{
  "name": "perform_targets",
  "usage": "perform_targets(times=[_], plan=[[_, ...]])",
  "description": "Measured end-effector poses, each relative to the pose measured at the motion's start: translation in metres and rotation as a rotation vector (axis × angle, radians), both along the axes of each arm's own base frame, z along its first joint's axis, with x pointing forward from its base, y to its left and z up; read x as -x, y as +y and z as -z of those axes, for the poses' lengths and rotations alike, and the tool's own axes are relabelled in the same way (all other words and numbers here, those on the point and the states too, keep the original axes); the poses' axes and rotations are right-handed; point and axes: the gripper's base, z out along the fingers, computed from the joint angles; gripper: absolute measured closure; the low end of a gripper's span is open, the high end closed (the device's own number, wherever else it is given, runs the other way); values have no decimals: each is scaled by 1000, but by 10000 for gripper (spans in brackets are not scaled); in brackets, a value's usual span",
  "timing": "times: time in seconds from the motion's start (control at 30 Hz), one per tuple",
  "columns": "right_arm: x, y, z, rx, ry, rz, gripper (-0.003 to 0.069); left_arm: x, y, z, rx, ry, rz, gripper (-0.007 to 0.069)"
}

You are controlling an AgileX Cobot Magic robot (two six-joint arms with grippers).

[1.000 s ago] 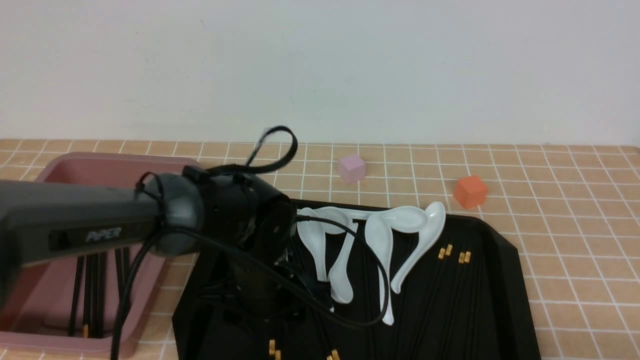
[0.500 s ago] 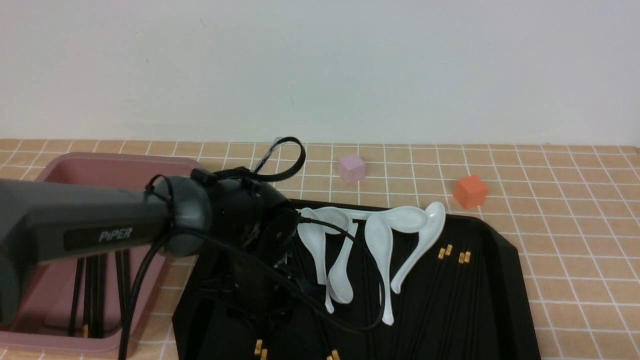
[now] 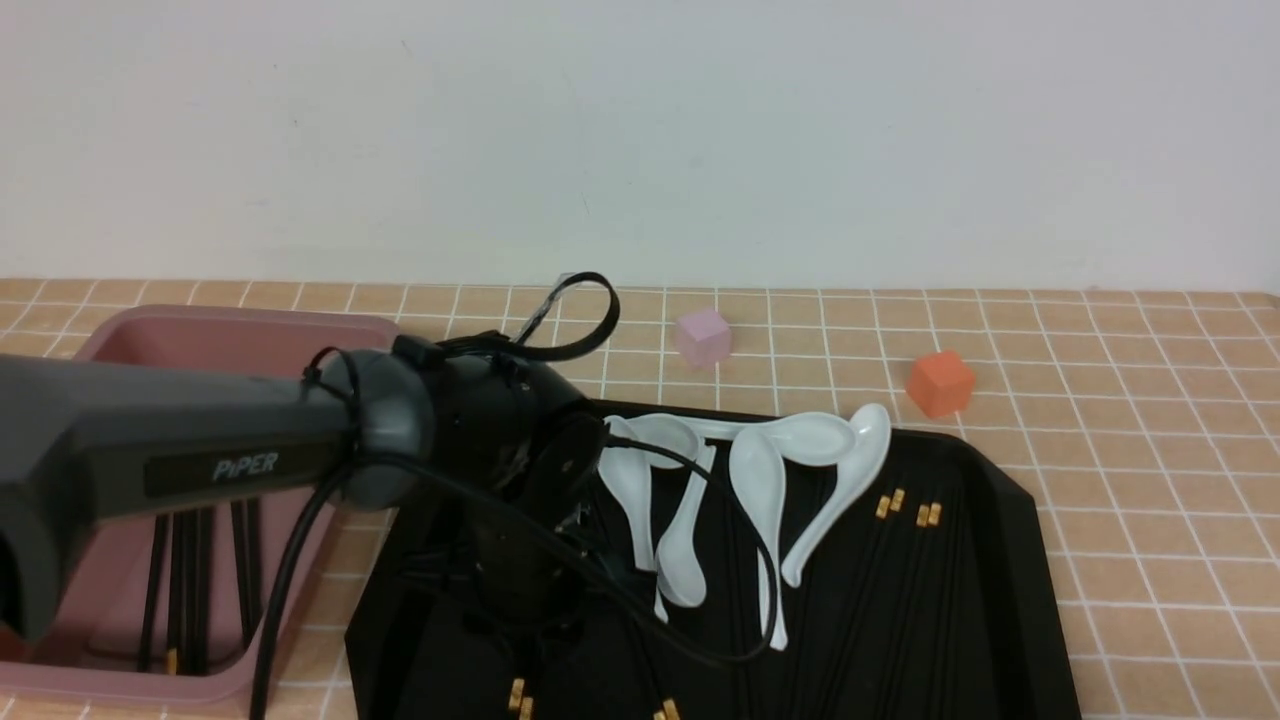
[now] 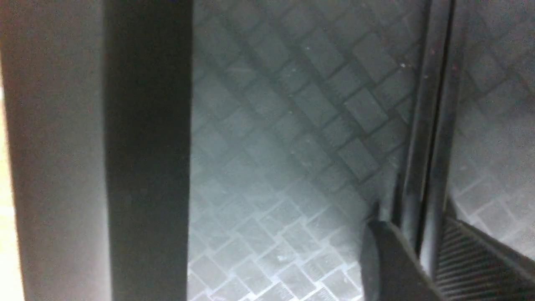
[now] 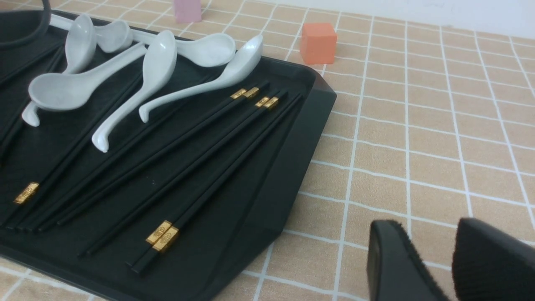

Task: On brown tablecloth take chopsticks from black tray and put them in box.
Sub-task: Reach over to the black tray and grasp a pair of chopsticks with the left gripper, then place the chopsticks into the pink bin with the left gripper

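Observation:
The black tray (image 3: 1010, 540) lies on the brown tablecloth (image 3: 1150, 450), with the pink box (image 3: 200, 325) to its left. My left arm (image 3: 480, 440) reaches down over the tray's left part and hides its own jaws in the front view. In the left wrist view the left gripper (image 4: 418, 234) is closing on two black chopsticks (image 4: 423, 125) just above the tray floor (image 4: 292, 125). More chopsticks (image 5: 217, 146) lie on the tray, and several lie in the box (image 3: 190, 580). The right gripper (image 5: 430, 251) hangs open over bare cloth beside the tray.
Several white spoons (image 3: 760, 480) lie across the tray's far half, over some chopsticks. A pink cube (image 3: 702, 336) and an orange cube (image 3: 940, 382) sit on the cloth behind the tray. A black cable (image 3: 700, 560) loops from the left wrist over the spoons.
The left arm has shifted slightly right and lower over the tray. The gold-banded stick ends at the front edge slid left.

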Motion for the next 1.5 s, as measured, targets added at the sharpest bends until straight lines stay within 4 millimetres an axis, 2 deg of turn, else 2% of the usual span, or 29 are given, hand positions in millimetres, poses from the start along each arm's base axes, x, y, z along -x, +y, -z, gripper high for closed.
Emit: perform_targets(times=[0.07,0.33,0.5,0.57,0.63,0.7,0.8,0.93,1.0,1.07,1.1,1.17,1.3,1.4,1.5], plan=[[0,0,0,0,0,0,419,0,0,0,-6,5,1,519],[0,0,0,0,0,0,419,6,5,-9,-19,13,-3,515],[0,0,0,0,0,0,419,14,12,-44,10,-31,-12,515],[0,0,0,0,0,0,419,19,16,-70,53,-91,-13,515],[0,0,0,0,0,0,419,23,19,-87,79,-126,-17,515],[0,0,0,0,0,0,419,28,32,-113,122,-184,-53,515],[0,0,0,0,0,0,419,28,65,-143,146,-251,-139,515],[0,0,0,0,0,0,419,28,133,-168,73,-283,-272,515],[0,0,0,0,0,0,419,27,167,-169,24,-268,-337,515],[0,0,0,0,0,0,419,27,187,-164,-2,-255,-368,515],[0,0,0,1,0,0,419,26,206,-158,-14,-257,-406,515],[0,0,0,1,0,0,419,26,222,-148,-18,-271,-440,515],[0,0,0,0,0,0,419,23,236,-135,-5,-334,-464,515],[0,0,0,0,0,0,419,17,237,-129,9,-383,-448,515],[0,0,0,1,0,0,419,5,236,-113,24,-364,-447,484]])
